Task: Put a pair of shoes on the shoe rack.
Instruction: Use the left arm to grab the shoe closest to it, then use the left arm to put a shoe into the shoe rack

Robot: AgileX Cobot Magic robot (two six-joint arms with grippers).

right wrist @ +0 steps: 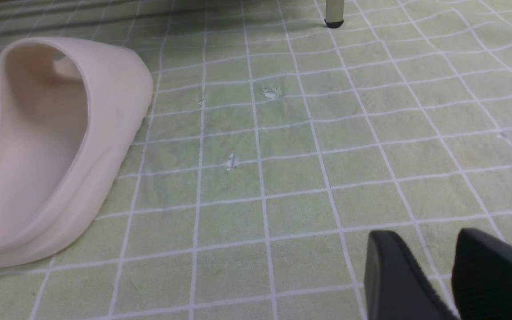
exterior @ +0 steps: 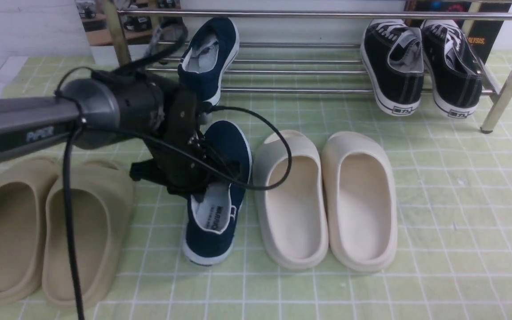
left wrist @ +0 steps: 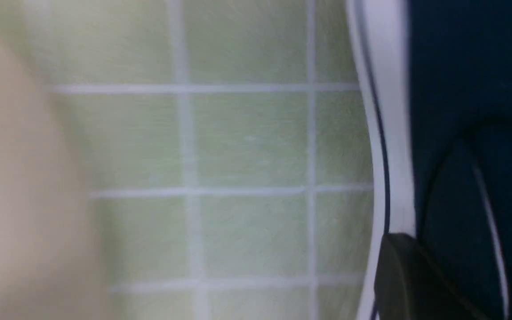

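Green mat (exterior: 438, 200); navy shoe (exterior: 228, 146), seemingly "WARRIOR"

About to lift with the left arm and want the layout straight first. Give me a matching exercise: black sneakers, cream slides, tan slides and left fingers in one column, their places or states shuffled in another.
1. black sneakers
2. cream slides
3. tan slides
4. left fingers

a. mat, far left
b. rack, right end
c. closed on the floor navy shoe
d. mat, just right of the floor navy shoe

Pairs: 1-b, 2-d, 3-a, 4-c.
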